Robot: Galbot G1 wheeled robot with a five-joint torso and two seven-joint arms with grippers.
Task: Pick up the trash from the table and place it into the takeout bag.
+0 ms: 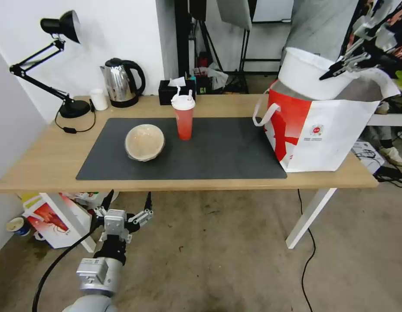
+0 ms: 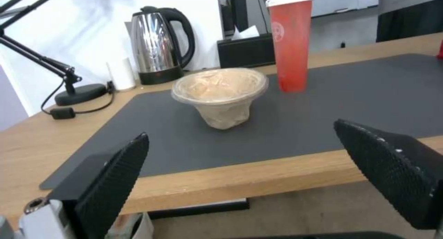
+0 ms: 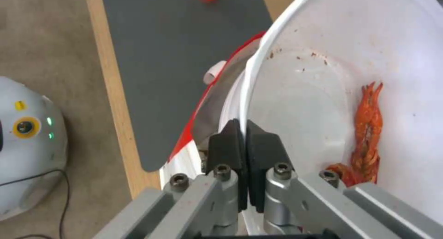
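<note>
Now right claw (image 3: 243, 135) pinches white bowl's (image 3: 351, 69) rim above takeout bag (image 1: 322, 134).

Bright even indoor light, soft shadows, blurred wrist views

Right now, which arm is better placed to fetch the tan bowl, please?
Probably left: its open pincer is held level in front of the table edge facing the tan bowl, while the right pincer grips the white bowl.

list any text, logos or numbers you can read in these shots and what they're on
No text here can be read.
takeout bag: small round red logo with tiny lines below it, too small to read.
red drink cup: faint round emblem, blurred.
white-and-red box on the floor: a red picture, no readable words.
</note>
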